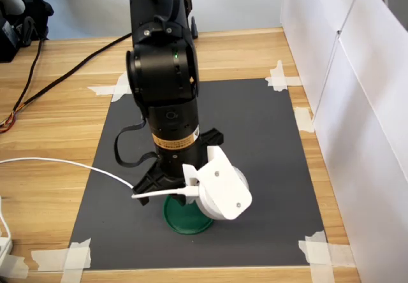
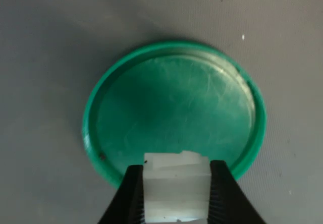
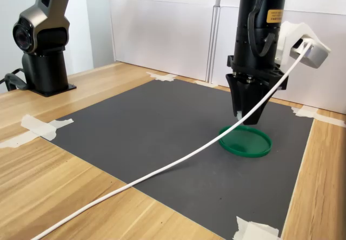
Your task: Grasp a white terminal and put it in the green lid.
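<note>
In the wrist view, my gripper (image 2: 175,183) is shut on the white terminal (image 2: 175,176), a small white block pinched between the two black fingers (image 2: 132,193). It hangs just over the near rim of the green lid (image 2: 174,108), which lies flat on the dark mat. In the second exterior view, the gripper (image 3: 243,117) points straight down over the back edge of the green lid (image 3: 246,141), a little above it. In the first exterior view, the arm and its white camera housing (image 1: 220,187) hide part of the green lid (image 1: 185,222).
The lid lies on a dark grey mat (image 1: 255,130) taped to a wooden table (image 1: 51,130). A white cable (image 3: 162,167) trails from the wrist across the mat. White panels (image 1: 357,104) wall one side. A second robot base (image 3: 46,40) stands at the far corner.
</note>
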